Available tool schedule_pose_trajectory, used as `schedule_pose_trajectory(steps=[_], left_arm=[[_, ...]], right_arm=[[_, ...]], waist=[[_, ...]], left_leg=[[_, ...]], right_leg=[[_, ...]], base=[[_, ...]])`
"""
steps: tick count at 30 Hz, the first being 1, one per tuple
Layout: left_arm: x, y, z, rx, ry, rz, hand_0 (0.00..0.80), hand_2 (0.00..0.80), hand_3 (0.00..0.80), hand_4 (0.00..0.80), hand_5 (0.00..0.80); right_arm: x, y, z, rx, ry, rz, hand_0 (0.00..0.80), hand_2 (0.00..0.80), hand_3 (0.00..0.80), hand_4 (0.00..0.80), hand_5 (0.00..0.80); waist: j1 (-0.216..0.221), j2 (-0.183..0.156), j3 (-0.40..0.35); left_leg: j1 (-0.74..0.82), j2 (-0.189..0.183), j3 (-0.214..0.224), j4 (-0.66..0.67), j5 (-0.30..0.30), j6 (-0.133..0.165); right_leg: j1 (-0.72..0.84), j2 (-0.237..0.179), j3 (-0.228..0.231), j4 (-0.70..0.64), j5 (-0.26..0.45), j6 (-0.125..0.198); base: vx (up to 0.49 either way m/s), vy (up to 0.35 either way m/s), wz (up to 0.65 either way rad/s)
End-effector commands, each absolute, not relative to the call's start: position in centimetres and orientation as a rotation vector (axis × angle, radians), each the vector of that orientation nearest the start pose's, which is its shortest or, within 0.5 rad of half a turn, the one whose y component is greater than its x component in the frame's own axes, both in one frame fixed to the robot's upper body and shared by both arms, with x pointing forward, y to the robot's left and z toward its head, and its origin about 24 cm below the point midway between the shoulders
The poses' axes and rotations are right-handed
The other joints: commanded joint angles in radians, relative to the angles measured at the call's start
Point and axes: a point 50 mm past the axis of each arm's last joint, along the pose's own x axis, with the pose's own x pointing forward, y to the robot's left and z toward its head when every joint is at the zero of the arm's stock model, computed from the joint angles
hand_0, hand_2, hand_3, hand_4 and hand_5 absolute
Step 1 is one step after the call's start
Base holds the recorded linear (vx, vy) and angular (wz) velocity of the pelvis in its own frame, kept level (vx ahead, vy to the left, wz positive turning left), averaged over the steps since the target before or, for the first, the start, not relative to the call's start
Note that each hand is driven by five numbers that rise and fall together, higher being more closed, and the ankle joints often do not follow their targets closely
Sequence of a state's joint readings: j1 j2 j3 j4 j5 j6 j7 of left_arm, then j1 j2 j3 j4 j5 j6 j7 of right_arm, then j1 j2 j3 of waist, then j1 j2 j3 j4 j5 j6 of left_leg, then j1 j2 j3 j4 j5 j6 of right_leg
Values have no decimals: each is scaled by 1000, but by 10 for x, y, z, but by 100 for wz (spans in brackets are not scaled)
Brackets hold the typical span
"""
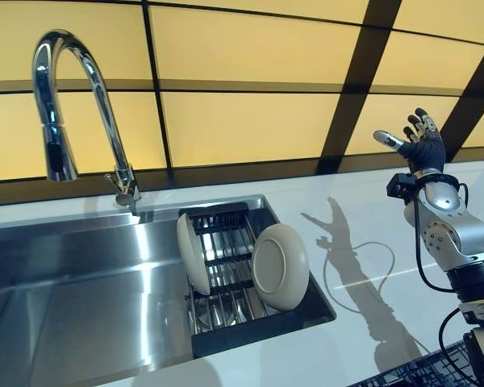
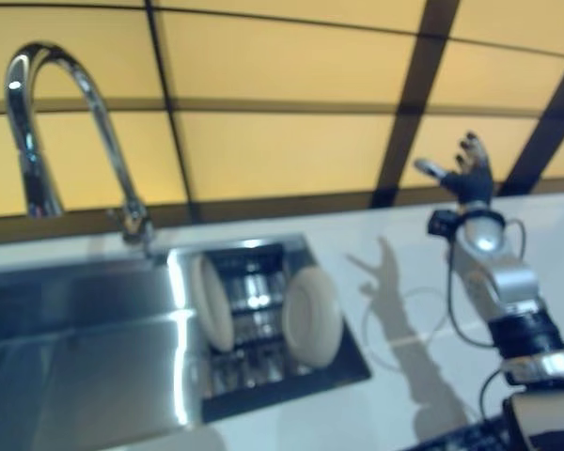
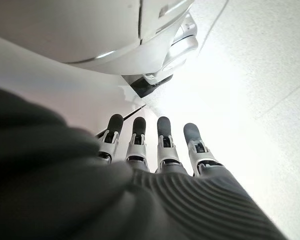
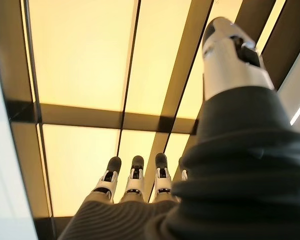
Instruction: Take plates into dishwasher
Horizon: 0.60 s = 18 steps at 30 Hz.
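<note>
Two cream plates stand on edge in a black dish rack (image 1: pixel 226 339) set in the right end of the steel sink (image 1: pixel 73 306). One plate (image 1: pixel 191 253) leans at the rack's left, the other plate (image 1: pixel 281 267) at its right. My right hand (image 1: pixel 419 141) is raised above the white counter, well right of the rack, fingers spread and straight, holding nothing; its wrist view shows its fingers (image 4: pixel 136 175) against the yellow wall. My left hand (image 3: pixel 155 150) shows only in its own wrist view, fingers straight and empty, away from the sink.
A tall chrome tap (image 1: pixel 64 105) arches over the sink's back left. The white counter (image 1: pixel 371 242) runs right of the sink. A yellow panelled wall with dark strips (image 1: pixel 242 121) closes the back. A dark wire rack corner (image 1: pixel 411 375) shows at the lower right.
</note>
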<state>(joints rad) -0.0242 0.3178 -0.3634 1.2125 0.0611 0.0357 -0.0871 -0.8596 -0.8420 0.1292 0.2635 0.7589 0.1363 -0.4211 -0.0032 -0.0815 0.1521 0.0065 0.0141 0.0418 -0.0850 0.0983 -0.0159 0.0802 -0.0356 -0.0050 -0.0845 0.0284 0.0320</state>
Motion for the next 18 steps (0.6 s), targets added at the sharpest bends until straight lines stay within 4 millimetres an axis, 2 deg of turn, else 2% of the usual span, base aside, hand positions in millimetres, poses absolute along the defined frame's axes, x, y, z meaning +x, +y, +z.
schedule_pose_trajectory(steps=[1, 5, 11, 15, 18], left_arm=[[136, 263, -140, 591, 1148, -162, 0, 0, 0, 0, 0], [136, 256, -142, 599, 1137, -185, 0, 0, 0, 0, 0], [140, 259, -140, 611, 1128, -150, 0, 0, 0, 0, 0], [140, 264, -138, 602, 1107, -117, 0, 0, 0, 0, 0], [143, 254, -139, 594, 1068, -173, 0, 0, 0, 0, 0]], right_arm=[[337, -282, 305, -23, -485, -368, 0, 0, 0, 0, 0], [340, -280, 299, -43, -453, -351, 0, 0, 0, 0, 0], [342, -274, 295, -60, -436, -331, 0, 0, 0, 0, 0], [344, -264, 295, -64, -435, -294, 0, 0, 0, 0, 0], [345, -259, 289, -54, -433, -303, 0, 0, 0, 0, 0]], waist=[[39, -12, -60], [38, -17, -56], [34, -21, -53], [36, -18, -33], [45, -9, -25]], left_leg=[[-23, 15, -21, 26, -78, -17], [-17, 20, -24, 17, -75, -24], [-16, 31, -23, 53, -90, -32], [-28, 47, -42, 108, -93, -48], [-40, 39, -70, 94, -66, -57]], right_leg=[[-23, -58, -45, 47, -11, 88], [-16, -48, -53, 40, -17, 79], [-12, -43, -61, 76, -53, 61], [-12, -33, -72, 108, -68, 34], [8, -22, -66, 78, -53, 26]], base=[[5, -74, 11], [-9, -60, 6], [-13, -102, 2], [5, -141, 13], [-14, -47, 17]])
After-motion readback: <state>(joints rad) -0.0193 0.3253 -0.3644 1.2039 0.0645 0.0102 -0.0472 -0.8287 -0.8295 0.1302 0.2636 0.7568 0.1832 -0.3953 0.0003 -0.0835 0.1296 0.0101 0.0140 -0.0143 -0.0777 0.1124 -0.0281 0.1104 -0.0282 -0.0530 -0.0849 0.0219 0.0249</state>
